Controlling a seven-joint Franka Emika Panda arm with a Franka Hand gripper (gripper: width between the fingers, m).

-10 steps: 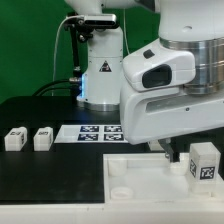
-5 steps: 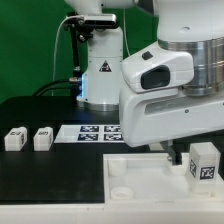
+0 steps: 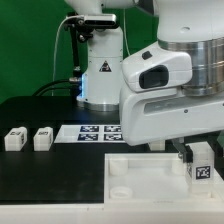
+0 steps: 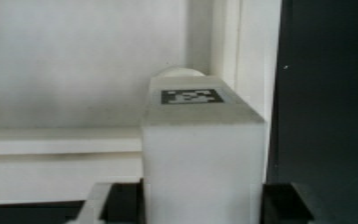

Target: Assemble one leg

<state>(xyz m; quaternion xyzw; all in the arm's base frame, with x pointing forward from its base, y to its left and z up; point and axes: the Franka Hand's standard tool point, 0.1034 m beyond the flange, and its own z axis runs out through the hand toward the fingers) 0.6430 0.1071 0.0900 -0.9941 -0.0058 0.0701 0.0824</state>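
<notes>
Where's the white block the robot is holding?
The small white plastic block is at the exterior view's right, in the gripper, over the large white tray.

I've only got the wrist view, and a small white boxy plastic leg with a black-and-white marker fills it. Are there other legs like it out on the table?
Observer: Yes, two loose legs, small white plastic blocks, sit side by side on the black table at the exterior view's left.
Operator: Where's mine relative to the big piece?
Observer: The gripper has the held leg at the exterior view's right end of the large white square tray-like piece; whether they touch, I cannot tell.
Operator: Anything else out there?
Observer: A thin flat white marker board lies on the table beyond the tray-like piece.
</notes>
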